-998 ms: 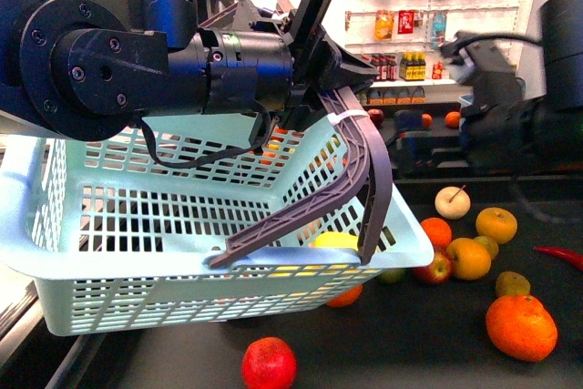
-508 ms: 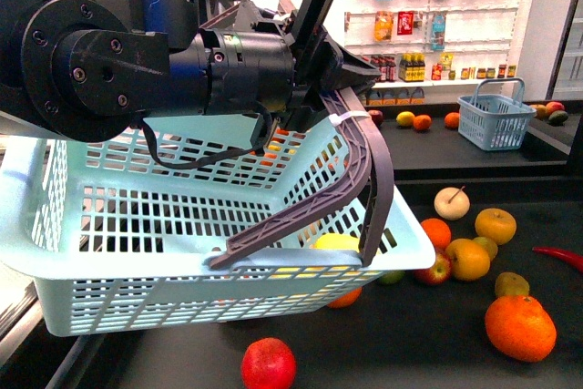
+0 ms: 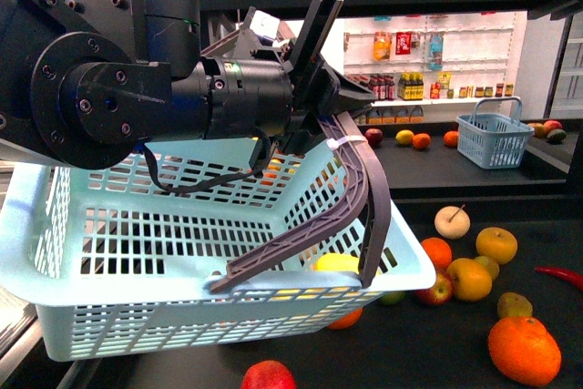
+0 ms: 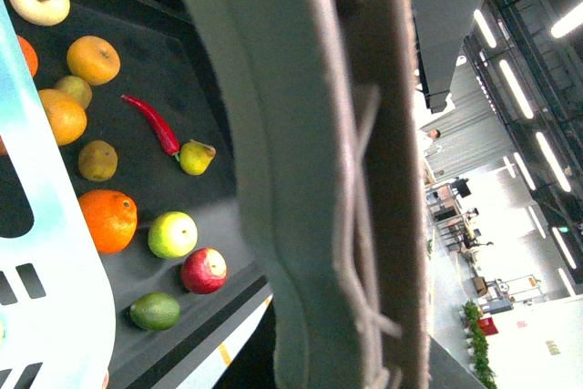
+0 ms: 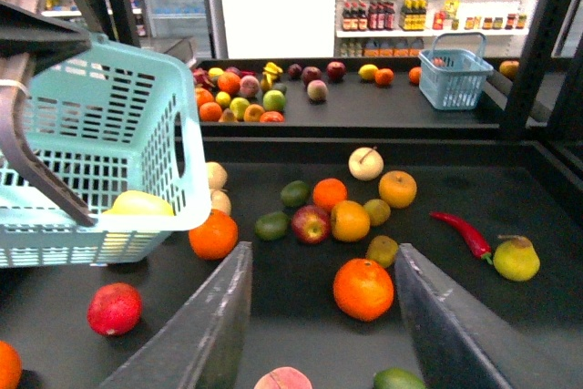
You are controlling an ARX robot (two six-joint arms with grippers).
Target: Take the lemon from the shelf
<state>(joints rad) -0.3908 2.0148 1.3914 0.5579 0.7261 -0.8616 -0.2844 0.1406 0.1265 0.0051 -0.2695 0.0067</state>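
Centrally, a pale-blue basket [image 3: 182, 252] fills the left and middle of the front view. It hangs tilted from its grey handle [image 3: 364, 179]. The left pincer [image 3: 342, 102], at upper centre, is clenched around that handle. The lemon [image 3: 337, 263] shows just over the basket's near rim, lower centre. It lies inside the basket, not on the black shelf [image 3: 428, 353] behind it. An orange [image 3: 524, 350] and apples [image 3: 471, 280] lie scattered on the shelf at lower right. The right pincer [image 5: 323, 250], seen in its wrist view, is released, fingers spread wide above the shelf.
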